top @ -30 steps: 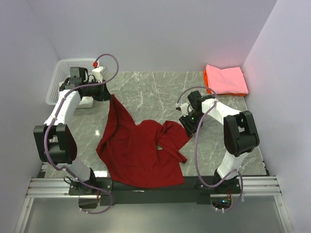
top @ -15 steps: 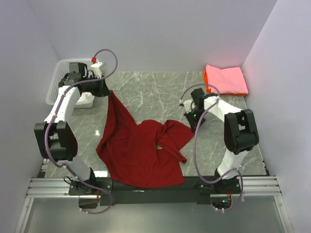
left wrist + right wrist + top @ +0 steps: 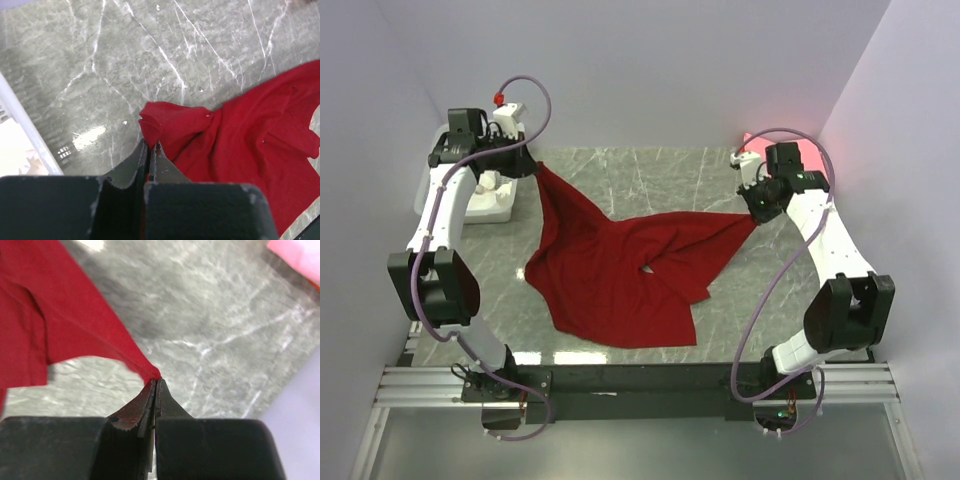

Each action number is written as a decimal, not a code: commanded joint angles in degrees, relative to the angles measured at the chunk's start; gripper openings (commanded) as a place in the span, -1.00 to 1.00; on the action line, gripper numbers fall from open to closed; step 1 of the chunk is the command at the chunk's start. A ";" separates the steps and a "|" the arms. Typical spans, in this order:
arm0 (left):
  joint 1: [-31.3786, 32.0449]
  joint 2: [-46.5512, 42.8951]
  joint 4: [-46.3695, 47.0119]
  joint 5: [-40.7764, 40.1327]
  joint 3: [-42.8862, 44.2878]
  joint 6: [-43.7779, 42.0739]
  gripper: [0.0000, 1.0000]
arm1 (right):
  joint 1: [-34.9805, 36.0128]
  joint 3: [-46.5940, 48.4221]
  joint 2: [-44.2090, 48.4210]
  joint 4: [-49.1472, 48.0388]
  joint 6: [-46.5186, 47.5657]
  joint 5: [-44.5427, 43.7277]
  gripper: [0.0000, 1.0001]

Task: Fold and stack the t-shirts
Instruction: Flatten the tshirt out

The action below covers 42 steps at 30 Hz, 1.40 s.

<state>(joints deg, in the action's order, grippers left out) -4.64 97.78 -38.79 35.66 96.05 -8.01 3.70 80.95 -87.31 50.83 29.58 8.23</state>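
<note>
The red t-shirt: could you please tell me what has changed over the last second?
The right gripper swung to the far right, pulling its corner of the deep red t-shirt outward. The left gripper edged toward the far side, still clamped on another corner. The pink t-shirt stayed put.

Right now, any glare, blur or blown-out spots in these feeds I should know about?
Top external: sharp overall, with bright reflections on the table along its near edge; the pink t-shirt glows, oversaturated. Left wrist: a glare patch on the marble, the left edge blown out white, the deep red t-shirt crisp. Right wrist: marble and cloth both soft and blurred.
</note>
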 commanded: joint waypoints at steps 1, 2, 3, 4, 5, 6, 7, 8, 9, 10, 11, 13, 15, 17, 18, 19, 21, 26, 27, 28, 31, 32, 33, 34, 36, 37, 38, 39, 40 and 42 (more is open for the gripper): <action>-1.15 -2.06 4.15 -1.82 3.35 2.38 -0.99 | -3.25 -0.62 3.36 -4.41 2.06 -5.49 -1.00; -1.59 -2.50 4.85 -2.52 3.70 2.65 -0.99 | -3.61 0.25 3.81 -5.03 2.06 -5.59 -1.00; -1.94 -2.68 6.08 -2.61 5.01 2.82 -0.99 | -5.62 2.44 4.86 -5.65 1.97 -5.68 -1.00; -2.21 -3.03 6.44 -2.44 5.81 2.91 -0.99 | -6.51 3.59 5.48 -6.87 1.88 -5.68 -1.00; -2.56 -3.20 6.96 -2.18 7.29 3.00 -0.99 | -8.17 5.60 6.87 -7.49 1.88 -5.25 -1.00; -2.74 -3.38 7.40 -1.83 7.74 3.09 -0.99 | -8.88 6.32 7.58 -8.19 1.62 -4.89 -1.00; -2.65 -3.56 7.93 -0.78 8.10 3.09 -0.99 | -9.50 6.76 8.37 -9.33 1.70 -4.37 -1.00; -2.65 -3.56 7.85 0.10 8.45 3.00 -0.99 | -10.38 7.03 10.03 -9.60 1.79 -2.62 -1.00; -2.65 -3.56 7.85 0.46 8.28 3.17 -0.99 | -10.47 6.68 11.01 -9.78 2.58 -2.17 -1.00; -2.65 -3.73 7.85 1.16 7.84 3.52 -0.99 | -10.39 5.90 12.06 -9.96 3.19 -1.73 -1.00; -2.74 -3.91 7.76 1.51 6.88 3.70 -0.99 | -10.38 3.89 14.42 -9.52 3.98 0.54 -1.00; -2.74 -5.31 8.02 1.78 5.47 3.35 -0.99 | -10.30 1.33 17.33 -6.72 6.88 3.09 -1.00; -3.00 -8.11 8.64 1.78 2.92 2.83 -0.99 | -10.38 -2.97 22.86 -0.60 11.86 6.95 -1.00; -3.18 -10.23 9.08 2.31 -0.14 2.12 -0.99 | -10.30 -11.19 32.05 4.69 18.02 8.55 -1.00; -3.35 -12.24 8.99 2.48 -1.12 1.25 -0.99 | -10.38 -15.25 36.29 9.76 26.75 8.73 -1.00; -3.61 -13.22 8.82 2.57 -2.26 0.81 -0.99 | -10.38 -19.64 41.12 12.34 31.45 8.12 -1.00; -3.97 -15.32 8.12 2.57 -5.25 -0.25 -0.99 | -10.38 -32.30 56.32 20.74 46.30 6.02 -1.00; -4.50 -16.22 5.48 2.14 -8.51 -3.84 -0.99 | -10.56 -44.37 72.90 25.46 58.47 1.62 0.24; -4.50 -15.78 4.78 1.79 -8.51 -4.12 -0.99 | -10.56 -44.21 70.63 25.03 58.05 1.61 0.42; -4.50 -15.43 4.25 1.35 -8.42 -4.38 -0.99 | -10.65 -43.86 67.48 23.11 55.61 1.61 0.51; -4.41 -13.23 2.66 1.17 -7.11 -5.17 -0.99 | -10.56 -34.07 42.86 15.19 39.89 3.97 0.65; -4.50 -12.88 2.66 1.08 -6.76 -4.82 -0.99 | -10.73 -30.27 37.44 15.09 32.89 5.90 0.69; -4.50 -11.83 2.58 1.43 -6.58 -4.73 -0.99 | -10.65 -26.41 32.43 15.26 29.60 8.01 0.69; -4.41 -11.30 2.57 1.69 -6.23 -4.56 -0.99 | -10.65 -22.63 27.76 15.18 26.61 10.47 0.69; -4.41 -9.64 2.49 2.31 -5.35 -4.03 -0.99 | -10.30 -10.76 14.40 14.74 17.55 16.71 0.61; -4.41 -9.01 2.57 2.57 -5.00 -3.68 -0.99 | -10.12 -6.81 6.01 14.22 14.57 18.30 0.58; -4.32 -8.49 2.66 2.57 -4.56 -3.16 -0.99 | -9.77 1.50 1.66 13.95 9.06 19.27 0.44; -4.32 -7.26 2.58 2.49 -4.30 -2.89 -0.99 | -8.81 6.11 -2.65 14.21 6.74 20.93 0.38; -4.15 -6.73 2.57 2.57 -4.03 -2.54 -0.99 | -8.54 10.50 -6.87 14.30 4.37 21.91 0.35; -3.97 -5.41 2.57 2.31 -3.33 -2.01 -0.99 | -7.49 23.77 -18.91 16.31 -1.62 24.54 0.32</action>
<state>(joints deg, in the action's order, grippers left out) -8.80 91.66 -36.58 36.80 89.34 -11.00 -5.37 93.17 -97.47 67.05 42.13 25.54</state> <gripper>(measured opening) 0.027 0.664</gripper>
